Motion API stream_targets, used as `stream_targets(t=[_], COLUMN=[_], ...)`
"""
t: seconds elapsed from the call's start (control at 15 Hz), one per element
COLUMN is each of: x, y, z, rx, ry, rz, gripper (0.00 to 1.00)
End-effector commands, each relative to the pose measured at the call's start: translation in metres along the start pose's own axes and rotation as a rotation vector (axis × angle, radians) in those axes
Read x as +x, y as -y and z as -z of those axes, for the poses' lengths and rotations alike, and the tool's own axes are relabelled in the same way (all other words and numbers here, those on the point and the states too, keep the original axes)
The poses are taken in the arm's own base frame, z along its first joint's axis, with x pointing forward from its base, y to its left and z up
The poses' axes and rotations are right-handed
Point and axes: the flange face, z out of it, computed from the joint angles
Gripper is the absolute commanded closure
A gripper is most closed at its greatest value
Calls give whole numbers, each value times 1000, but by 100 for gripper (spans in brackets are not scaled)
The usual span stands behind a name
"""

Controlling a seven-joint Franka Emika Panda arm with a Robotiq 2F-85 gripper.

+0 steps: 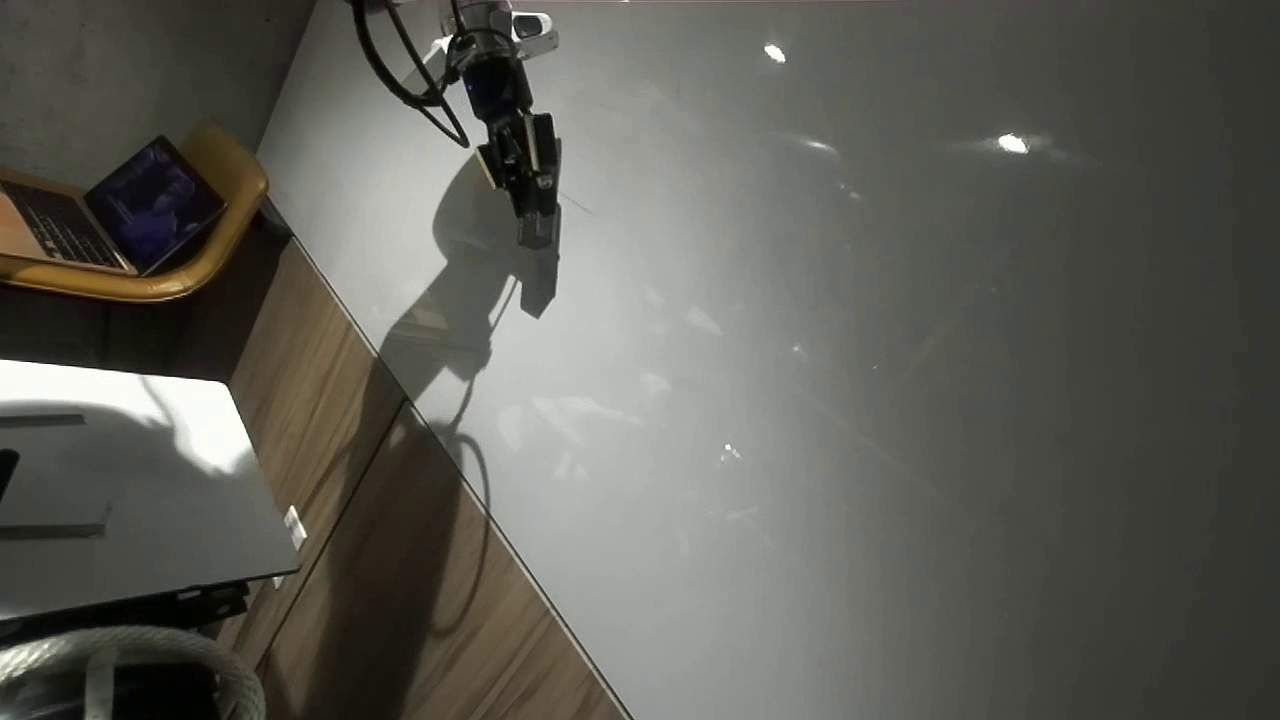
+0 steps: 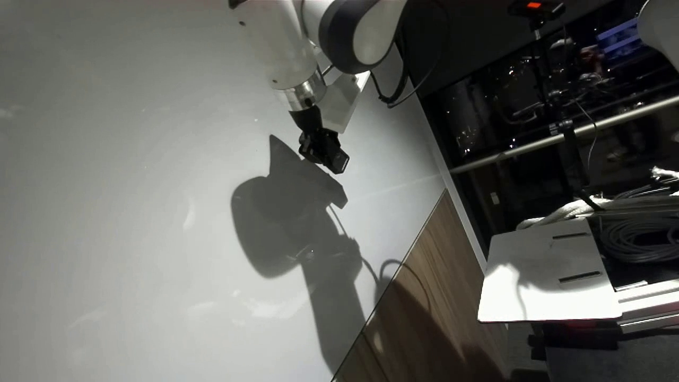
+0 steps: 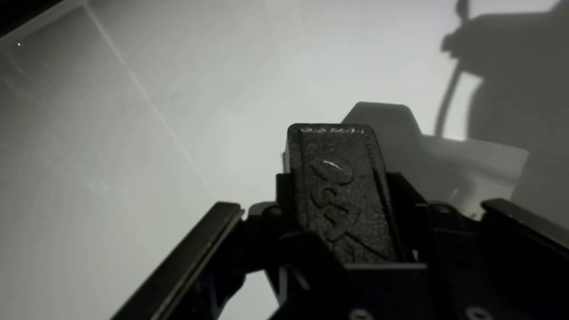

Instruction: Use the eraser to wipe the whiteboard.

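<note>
Clamping the eraser [image 3: 343, 191] between its fingers [image 3: 402, 200], the claw [image 3: 342, 200] hangs near the whiteboard [image 1: 900, 400], eraser tip apart from its shadow [image 1: 538, 288]. Bordering the whiteboard is brown wood [image 1: 520, 640]; past the whiteboard's edge sit a laptop [image 1: 150, 215] and a white tabletop [image 2: 525, 302].

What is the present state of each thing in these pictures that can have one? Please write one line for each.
Large glossy grey-white whiteboard: streaky in places; dirt or reflection, I cannot tell.
Small black rectangular eraser: gripped; apparently off the whiteboard, as its shadow is offset.
Black two-finger robot gripper: closed on the eraser.
Thin black-keyed laptop: open; whether on, cannot tell.
Thin grey cable: coiled.
</note>
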Motion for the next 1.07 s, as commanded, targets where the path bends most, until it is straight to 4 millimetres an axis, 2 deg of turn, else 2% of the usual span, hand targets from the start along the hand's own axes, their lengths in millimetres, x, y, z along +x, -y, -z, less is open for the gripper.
stream_targets(t=[0.0,0.2,0.33,0.4,0.6,0.73,0.8,1.0], x=[-9,24,46,51,47,49,53,73], y=[-85,-132,-141,-131,-94,-73,-60,-27], z=[-18,-28,-32,-35,-52,-57,-54,-28], rx=[58,163,274,334,473,562,590,617], ry=[-74,-155,-191,-174,-63,-6,14,46], rz=[-8,-6,-26,-31,-9,3,15,64], gripper=[71,71,71,71,71,71,71,71])
